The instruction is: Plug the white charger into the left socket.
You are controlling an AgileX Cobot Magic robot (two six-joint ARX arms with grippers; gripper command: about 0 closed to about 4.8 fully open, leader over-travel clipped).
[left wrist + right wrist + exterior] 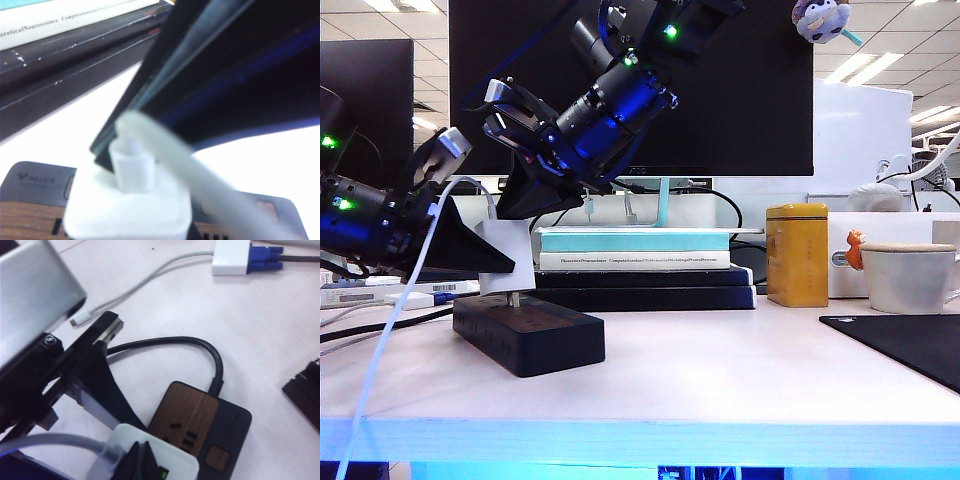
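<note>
At the exterior frame's left, I see the left gripper [505, 262] clamping the white charger [510, 255], prongs just above the power strip [525, 335] at the left socket [495, 305]. Upper centre, the right gripper [530, 195], jaws closed and empty, presses the charger's top. Risk: tilt misses the slots; the cable [390, 330] drags.

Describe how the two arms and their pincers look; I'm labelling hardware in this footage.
Both arms are black cylindrical segments with blue-tinted sheen and small green indicator lights. The left pincer has black, wedge-shaped triangular fingers; the right pincer matches it, with a silver-grey camera block mounted at the wrist.
</note>
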